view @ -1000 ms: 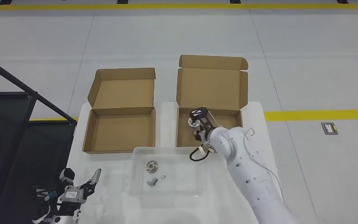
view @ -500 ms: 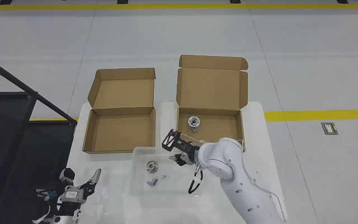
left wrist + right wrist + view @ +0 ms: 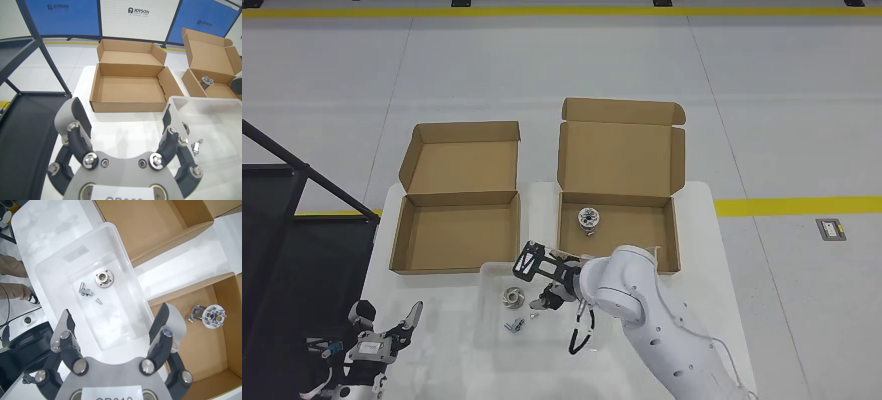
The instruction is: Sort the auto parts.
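Hovering over the clear plastic tray (image 3: pixel 123 251) at the desk's near edge, the right gripper (image 3: pixel 116 313) holds its jaws spread and empty, a round metal flange (image 3: pixel 104 278), grey bracket (image 3: pixel 85 291) and small bolt (image 3: pixel 98 301) lying inside.

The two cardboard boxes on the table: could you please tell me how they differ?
The left box is empty; the right box holds a finned metal part and a small screw. The left box's lid is shorter than the right box's. Both are brown cardboard, lids open, standing behind the clear tray.
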### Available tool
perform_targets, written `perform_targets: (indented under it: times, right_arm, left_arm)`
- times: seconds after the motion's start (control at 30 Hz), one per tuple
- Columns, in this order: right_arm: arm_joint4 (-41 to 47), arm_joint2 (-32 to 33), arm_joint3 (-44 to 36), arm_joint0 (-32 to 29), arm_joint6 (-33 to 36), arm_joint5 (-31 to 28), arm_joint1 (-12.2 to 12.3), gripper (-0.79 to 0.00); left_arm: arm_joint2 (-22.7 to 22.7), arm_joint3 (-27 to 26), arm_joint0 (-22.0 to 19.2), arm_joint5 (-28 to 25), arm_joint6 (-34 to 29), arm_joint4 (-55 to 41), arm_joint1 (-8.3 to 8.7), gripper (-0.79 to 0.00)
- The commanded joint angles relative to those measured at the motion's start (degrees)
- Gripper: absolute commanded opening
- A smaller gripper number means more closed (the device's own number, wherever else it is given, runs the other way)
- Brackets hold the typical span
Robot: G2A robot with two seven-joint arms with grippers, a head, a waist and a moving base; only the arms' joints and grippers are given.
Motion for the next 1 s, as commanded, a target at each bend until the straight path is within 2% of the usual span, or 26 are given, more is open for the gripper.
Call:
perform_targets:
  times: [0.0,0.07,0.23,0.4,0.67,0.77,0.83,0.9,0.97]
  right_arm:
    - [-0.77,-0.02,0.40,-0.60,-0.89,1.00,0.06,0.000]
    - [-2.81,-2.22,0.90,-0.69,-0.77,1.64,-0.14,0.000]
    - [-7.81,-9.85,4.16,2.58,0.29,-2.15,-1.25,0.000]
    - [-8.65,-16.48,12.19,7.04,-0.46,-2.99,-3.50,0.000]
    - [-7.86,-21.43,23.93,10.84,-8.67,-4.36,-6.37,0.000]
    - [-9.16,-22.61,26.85,11.51,-9.33,-2.09,-7.19,-0.114]
    - [-9.06,-23.38,28.20,11.71,-8.70,0.02,-7.96,-0.123]
    - [-8.94,-24.09,29.94,12.14,-8.53,0.53,-8.63,-0.182]
    - [-8.70,-24.73,31.25,12.60,-8.84,0.61,-9.31,-0.169]
  left_arm:
    - [0.00,0.00,0.00,0.00,0.00,0.00,0.00,0.000]
    - [0.00,0.00,0.00,0.00,0.00,0.00,0.00,0.000]
    - [0.00,0.00,0.00,0.00,0.00,0.00,0.00,0.000]
    - [0.00,0.00,0.00,0.00,0.00,0.00,0.00,0.000]
    - [0.00,0.00,0.00,0.00,0.00,0.00,0.00,0.000]
    - [0.00,0.00,0.00,0.00,0.00,0.00,0.00,0.000]
    - [0.00,0.00,0.00,0.00,0.00,0.00,0.00,0.000]
    - [0.00,0.00,0.00,0.00,0.00,0.00,0.00,0.000]
    - [0.00,0.00,0.00,0.00,0.00,0.00,0.00,0.000]
